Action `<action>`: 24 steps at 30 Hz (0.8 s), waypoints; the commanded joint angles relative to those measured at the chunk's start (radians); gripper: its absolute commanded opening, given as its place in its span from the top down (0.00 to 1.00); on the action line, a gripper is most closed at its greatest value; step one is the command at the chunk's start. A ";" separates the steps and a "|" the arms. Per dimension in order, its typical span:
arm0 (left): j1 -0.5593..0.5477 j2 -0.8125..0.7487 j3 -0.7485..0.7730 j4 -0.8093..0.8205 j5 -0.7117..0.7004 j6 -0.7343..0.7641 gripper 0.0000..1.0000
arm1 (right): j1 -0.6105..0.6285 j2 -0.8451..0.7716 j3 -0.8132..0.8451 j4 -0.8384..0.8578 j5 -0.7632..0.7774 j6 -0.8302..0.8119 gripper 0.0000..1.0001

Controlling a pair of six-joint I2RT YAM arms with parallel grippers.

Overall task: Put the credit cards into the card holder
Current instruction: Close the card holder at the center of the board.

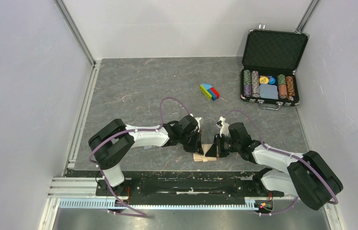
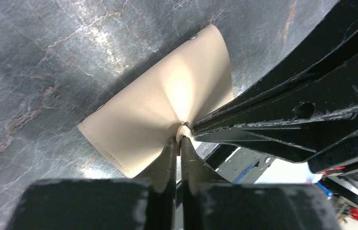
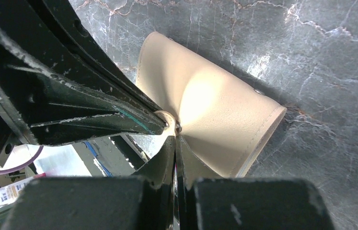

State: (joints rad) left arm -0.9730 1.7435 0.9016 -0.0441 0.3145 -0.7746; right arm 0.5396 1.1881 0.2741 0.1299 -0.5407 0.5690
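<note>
Card holder [image 2: 148, 110] is being pinched at one edge by the left end effector [image 2: 180, 140], whose jaws are closed tight on the tan material. It is also being gripped at the same spot by the right end effector [image 3: 175, 130], likewise closed. The holder is being held between the arms, near the front edge of the tabletop [image 1: 143, 86]. Poker chips [image 1: 251, 84] and a blue deck [image 1: 269, 91] are being stored in an open black case [image 1: 275, 50] at the far right. A coloured block [image 1: 209, 92] is lying well apart.

Walls [image 1: 181, 28]: pale panels are set at 9, 12 and 3 o'clock.
Tabletop [image 1: 138, 81]: dark grey, marble-veined.
Rail [image 1: 82, 114]: aluminium, laid along 9 o'clock.
</note>
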 commanded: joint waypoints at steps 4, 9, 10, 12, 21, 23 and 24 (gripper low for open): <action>-0.005 -0.064 0.068 -0.177 -0.093 0.092 0.68 | 0.003 0.003 0.021 -0.078 0.048 -0.027 1.00; -0.005 -0.055 0.044 -0.131 -0.051 0.095 0.69 | 0.004 0.004 0.016 -0.078 0.050 -0.025 1.00; -0.005 -0.050 0.038 -0.112 -0.033 0.094 0.72 | 0.004 0.002 0.014 -0.078 0.049 -0.024 1.00; -0.005 -0.040 0.031 -0.085 -0.016 0.086 0.74 | 0.003 0.002 0.016 -0.078 0.049 -0.026 1.00; -0.010 -0.003 0.037 -0.047 0.023 0.097 0.88 | 0.003 0.003 0.018 -0.079 0.048 -0.026 1.00; -0.009 -0.001 0.034 -0.049 0.022 0.098 0.93 | 0.003 0.004 0.019 -0.079 0.048 -0.025 1.00; -0.010 -0.002 0.033 -0.048 0.021 0.098 0.94 | 0.003 0.002 0.019 -0.080 0.048 -0.024 1.00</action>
State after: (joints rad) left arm -0.9775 1.7336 0.9413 -0.1295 0.3035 -0.7170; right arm 0.5396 1.1854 0.2802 0.1074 -0.5331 0.5678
